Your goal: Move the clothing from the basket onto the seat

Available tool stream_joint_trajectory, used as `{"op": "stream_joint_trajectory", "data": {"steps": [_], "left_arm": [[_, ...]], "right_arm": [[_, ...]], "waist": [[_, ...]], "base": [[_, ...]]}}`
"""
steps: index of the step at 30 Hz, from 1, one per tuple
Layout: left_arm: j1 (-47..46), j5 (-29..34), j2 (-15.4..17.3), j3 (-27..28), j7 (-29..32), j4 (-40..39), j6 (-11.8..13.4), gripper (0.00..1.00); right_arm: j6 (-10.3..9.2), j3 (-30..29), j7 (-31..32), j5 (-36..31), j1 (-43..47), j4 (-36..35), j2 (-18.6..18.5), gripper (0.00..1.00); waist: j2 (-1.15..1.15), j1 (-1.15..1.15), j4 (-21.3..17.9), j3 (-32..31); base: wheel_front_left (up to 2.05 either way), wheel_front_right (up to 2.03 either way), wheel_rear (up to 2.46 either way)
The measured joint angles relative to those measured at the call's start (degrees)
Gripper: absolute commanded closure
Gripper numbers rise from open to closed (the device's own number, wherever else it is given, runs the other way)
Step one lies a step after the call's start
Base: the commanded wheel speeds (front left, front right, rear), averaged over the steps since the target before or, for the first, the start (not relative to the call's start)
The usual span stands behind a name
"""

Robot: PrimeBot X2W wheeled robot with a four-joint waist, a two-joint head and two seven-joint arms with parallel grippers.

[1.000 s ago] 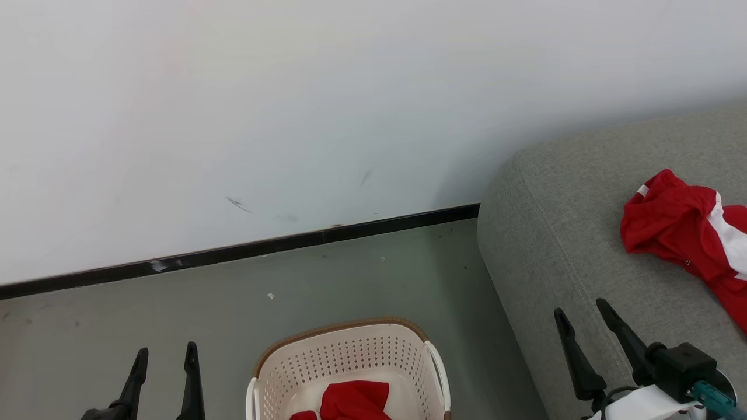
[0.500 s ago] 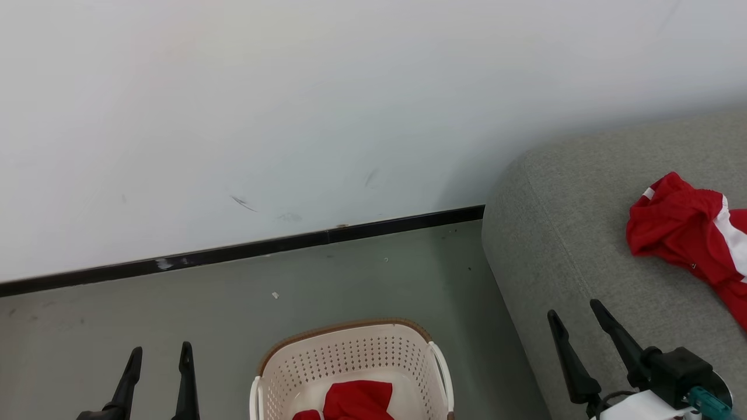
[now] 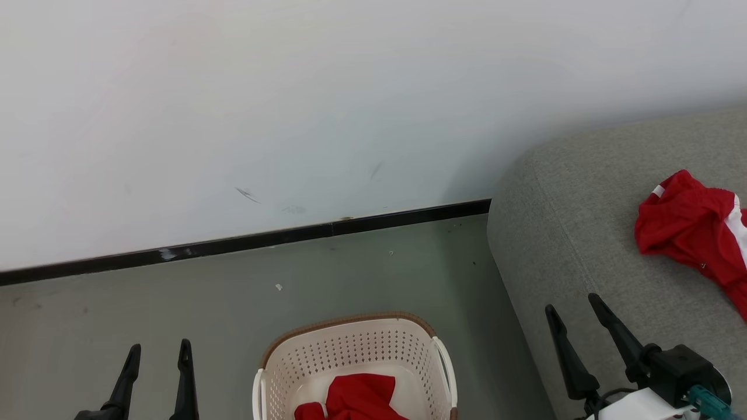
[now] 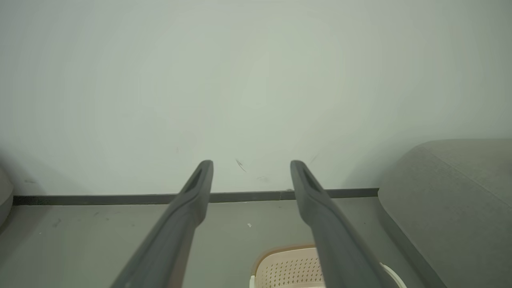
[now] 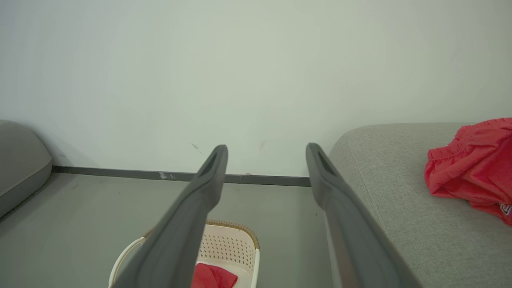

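Note:
The cream basket (image 3: 356, 350) with a brown rim stands on the floor at the bottom middle of the head view, with red clothing (image 3: 359, 399) lying inside it. Another red garment with a white band (image 3: 688, 230) lies on the grey seat (image 3: 572, 233) at the right. My left gripper (image 3: 159, 347) is open over the floor, left of the basket, holding nothing. My right gripper (image 3: 572, 303) is open and empty over the seat's left edge. The right wrist view shows the basket (image 5: 236, 244), the clothing in it (image 5: 212, 276) and the garment on the seat (image 5: 468, 168).
A white wall with a black skirting strip (image 3: 245, 245) runs behind the grey-green floor (image 3: 175, 309). In the right wrist view another grey cushion (image 5: 20, 160) sits at the far left. The left wrist view shows the basket rim (image 4: 280, 260) and the seat (image 4: 452, 192).
The whole head view has drifted slightly, so basket and seat sit a little further right. Both grippers stay open and hold about the same places in the view.

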Motion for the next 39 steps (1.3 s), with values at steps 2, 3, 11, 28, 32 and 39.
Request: {"op": "stream_joint_trajectory", "data": {"steps": [2, 3, 11, 28, 32, 39], "left_arm": [[0.0, 0.1, 0.1, -0.1, 0.0, 0.0, 0.0, 0.00], [0.0, 0.1, 0.2, -0.1, 0.0, 0.0, 0.0, 0.00], [-1.7, 1.3, 1.8, -2.2, 1.5, 0.8, -1.5, 0.00], [-14.5, 4.9, 2.0, -11.5, 8.0, 8.9, -7.9, 0.00], [-17.6, 5.7, 1.8, -13.7, 9.7, 11.2, -9.4, 0.00], [-24.0, 7.1, -0.2, -15.9, 11.5, 15.5, -11.4, 0.00]], "right_arm": [[0.00, 0.2, 0.0, -0.3, 0.0, -0.1, 0.0, 0.00], [0.00, 0.3, 0.0, -0.3, 0.0, -0.2, 0.0, 0.00], [0.00, 1.9, 0.1, -0.3, -0.4, -0.8, -0.3, 0.00], [0.00, -0.3, 0.8, -0.2, -2.9, -4.6, -2.3, 0.00], [0.00, -2.5, 0.8, -0.2, -3.3, -5.9, -2.5, 0.00], [0.00, -5.4, 0.8, 0.2, -6.7, -8.3, -3.0, 0.00]], "waist": [[0.00, 0.00, 0.1, 0.3], [0.00, 0.00, 0.2, 0.5], [0.00, 0.00, 0.5, 2.3], [0.00, 0.00, 0.0, 9.2], [0.00, 0.00, -0.3, 11.4], [0.00, 0.00, -1.2, 16.2]], "base": [[0.00, 0.00, 0.00], [0.00, 0.00, 0.00], [0.00, 0.00, 0.00], [0.00, 0.00, 0.00], [0.00, 0.00, 0.00], [0.00, 0.00, 0.00]]}}
